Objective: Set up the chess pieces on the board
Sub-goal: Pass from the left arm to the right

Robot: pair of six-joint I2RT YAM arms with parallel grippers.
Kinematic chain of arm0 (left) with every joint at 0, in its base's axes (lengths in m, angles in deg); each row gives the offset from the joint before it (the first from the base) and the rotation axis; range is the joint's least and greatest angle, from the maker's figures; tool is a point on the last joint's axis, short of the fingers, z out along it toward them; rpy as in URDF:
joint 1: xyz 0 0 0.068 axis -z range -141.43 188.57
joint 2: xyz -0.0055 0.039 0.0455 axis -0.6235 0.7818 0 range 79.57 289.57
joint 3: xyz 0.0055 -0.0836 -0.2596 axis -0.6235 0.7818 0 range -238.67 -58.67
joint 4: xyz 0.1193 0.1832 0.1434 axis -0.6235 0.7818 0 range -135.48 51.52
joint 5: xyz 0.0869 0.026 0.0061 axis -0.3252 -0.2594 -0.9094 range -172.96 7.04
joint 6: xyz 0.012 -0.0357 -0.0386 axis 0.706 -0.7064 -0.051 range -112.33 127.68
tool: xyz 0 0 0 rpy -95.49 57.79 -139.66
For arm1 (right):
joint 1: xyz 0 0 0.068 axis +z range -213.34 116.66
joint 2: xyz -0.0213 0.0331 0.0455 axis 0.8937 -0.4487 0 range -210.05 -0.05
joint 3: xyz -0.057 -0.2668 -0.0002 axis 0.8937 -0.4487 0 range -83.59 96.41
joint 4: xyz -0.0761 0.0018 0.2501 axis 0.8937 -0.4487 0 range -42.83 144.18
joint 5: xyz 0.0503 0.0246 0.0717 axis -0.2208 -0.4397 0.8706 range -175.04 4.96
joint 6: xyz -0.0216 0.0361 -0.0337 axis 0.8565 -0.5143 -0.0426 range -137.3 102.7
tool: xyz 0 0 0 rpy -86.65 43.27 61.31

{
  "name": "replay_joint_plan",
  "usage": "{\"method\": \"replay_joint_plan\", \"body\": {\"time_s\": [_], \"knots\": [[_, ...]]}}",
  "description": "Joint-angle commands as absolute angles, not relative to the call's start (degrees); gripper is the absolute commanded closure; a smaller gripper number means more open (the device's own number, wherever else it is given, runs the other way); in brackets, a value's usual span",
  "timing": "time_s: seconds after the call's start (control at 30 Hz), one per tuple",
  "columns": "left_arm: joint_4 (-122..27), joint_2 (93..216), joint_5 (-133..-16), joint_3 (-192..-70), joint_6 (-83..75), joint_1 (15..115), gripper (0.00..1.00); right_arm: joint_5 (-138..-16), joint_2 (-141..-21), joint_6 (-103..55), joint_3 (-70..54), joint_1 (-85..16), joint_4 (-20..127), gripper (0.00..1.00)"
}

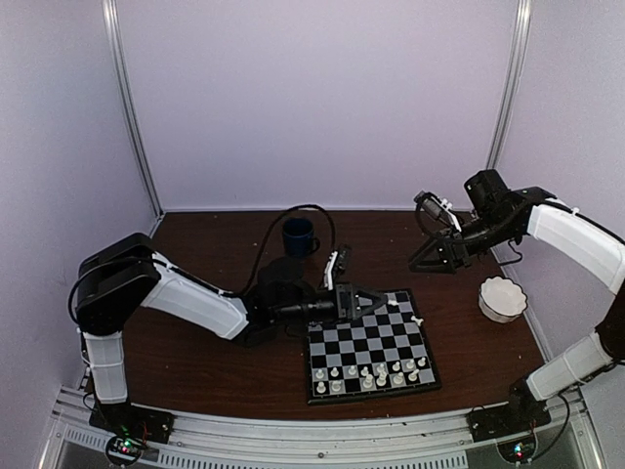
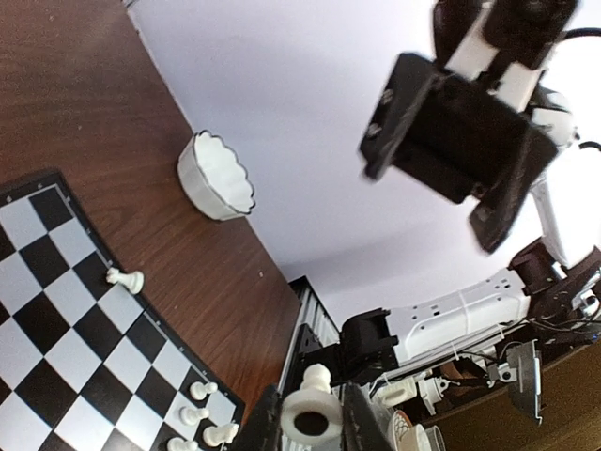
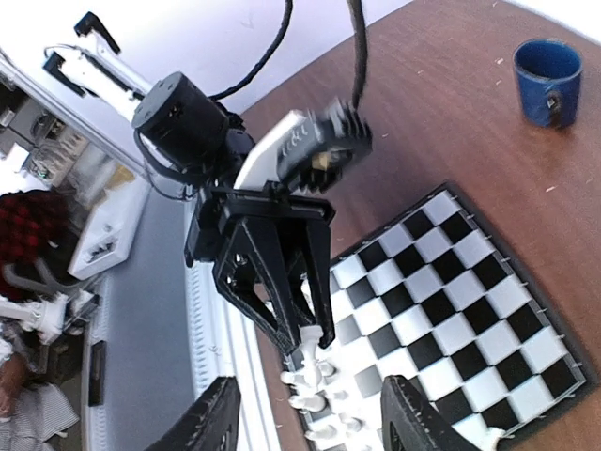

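The board (image 1: 369, 344) lies on the brown table in front of the arms. Several white chess pieces (image 1: 376, 372) stand on its near rows, and one piece (image 1: 417, 319) lies on its side at the right edge. My left gripper (image 1: 389, 303) hovers over the board's far side, shut on a white chess piece (image 2: 315, 413) held between its fingers (image 2: 255, 425). The right wrist view shows that held piece (image 3: 316, 331) above the standing pieces (image 3: 324, 404). My right gripper (image 1: 420, 264) is raised beyond the board's far right corner, open and empty (image 3: 315, 427).
A white scalloped bowl (image 1: 502, 298) stands right of the board and also shows in the left wrist view (image 2: 218, 176). A blue mug (image 1: 299, 235) stands at the back, left of centre. A black cable loops over the left arm. White walls enclose the table.
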State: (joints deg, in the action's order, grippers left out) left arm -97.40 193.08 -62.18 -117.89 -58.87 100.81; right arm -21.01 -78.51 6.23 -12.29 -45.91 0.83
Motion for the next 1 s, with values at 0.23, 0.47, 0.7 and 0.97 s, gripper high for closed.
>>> {"method": "replay_joint_plan", "body": {"time_s": [0.23,0.47,0.7,0.97], "knots": [[-108.80,190.01,-65.58,-118.50,-55.55,100.54,0.91,-3.74,-79.64,-20.19,-22.68,-45.47,17.32,0.44],[-107.83,191.42,-65.91,-121.14,-55.26,100.54,0.91,-1.80,-78.07,-27.27,-26.29,-43.64,26.57,0.48],[-107.11,192.20,-65.55,-122.73,-55.40,100.54,0.92,-1.83,-77.57,-30.68,-27.83,-43.50,30.83,0.59],[-107.07,192.79,-65.67,-123.05,-55.87,100.53,0.92,-1.23,-77.05,-31.93,-27.99,-43.48,32.24,0.68]]}}
